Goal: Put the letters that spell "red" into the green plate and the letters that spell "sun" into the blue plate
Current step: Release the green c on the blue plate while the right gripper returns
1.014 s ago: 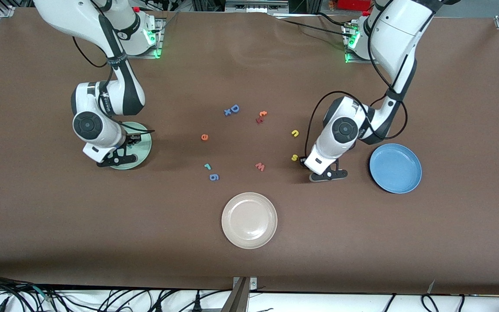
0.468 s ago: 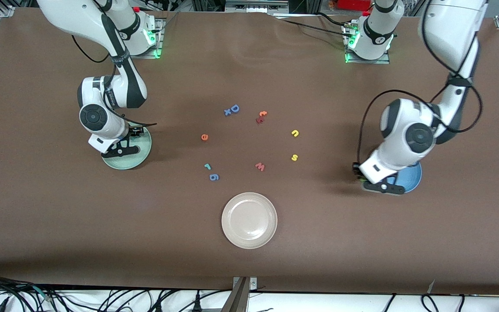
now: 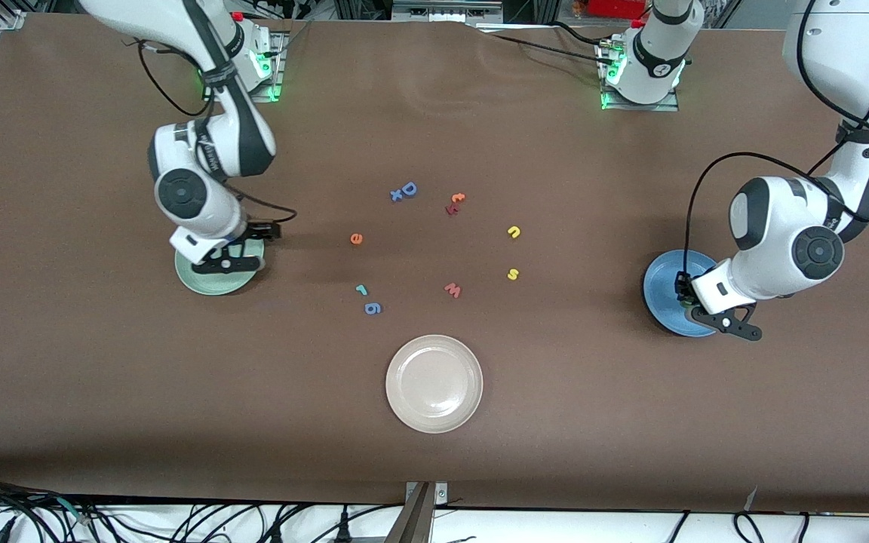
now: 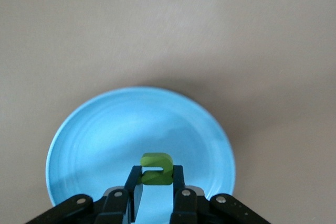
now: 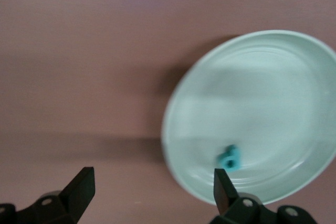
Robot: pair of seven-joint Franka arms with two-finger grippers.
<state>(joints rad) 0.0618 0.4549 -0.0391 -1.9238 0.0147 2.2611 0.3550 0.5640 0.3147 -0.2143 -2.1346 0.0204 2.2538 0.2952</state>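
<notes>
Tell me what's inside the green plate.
One small teal letter lies in the green plate. From the front, the right claw, open over it, covers part of the plate.

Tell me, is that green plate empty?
No. A small teal letter lies inside the green plate, under the right gripper, whose fingers are open.

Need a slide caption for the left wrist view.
Left gripper holds the green u over the blue plate.
</notes>
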